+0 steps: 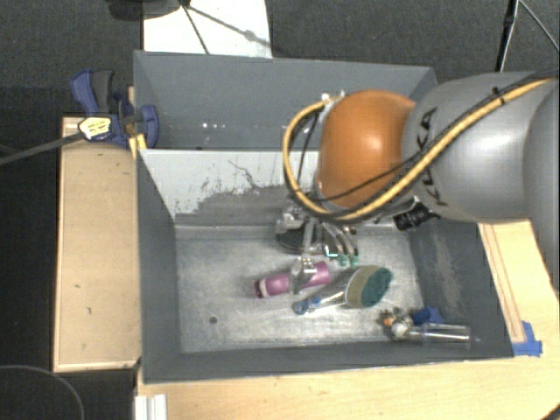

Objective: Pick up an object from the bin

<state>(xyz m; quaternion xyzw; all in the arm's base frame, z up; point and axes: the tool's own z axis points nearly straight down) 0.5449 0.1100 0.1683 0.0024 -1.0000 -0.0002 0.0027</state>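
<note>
Locate the pink-purple cylinder (278, 283) first: it lies on its side on the floor of the bin (219, 322), near the middle and slightly toward the right, with its long axis running roughly left to right. The gripper (308, 268) stands low in the bin, directly over the cylinder's right end, and its metal tip overlaps that end in the camera view (you cannot tell from this angle whether the gripper is spread, closed, or pinching the cylinder). Just below and to the right of the cylinder you will find a clear, wide-bodied item with a small blue end, lying slantwise and close against it. Its right end is a round, dark teal face with a pale rim (369, 285). Well apart, near the bin's front right corner, lies a small item with a blue body and a clear tube (426, 327). Above the gripper, the orange cover (363, 147) and looped cables (293, 160) hide the wrist, and the grey arm (490, 160) enters from the right.
</note>
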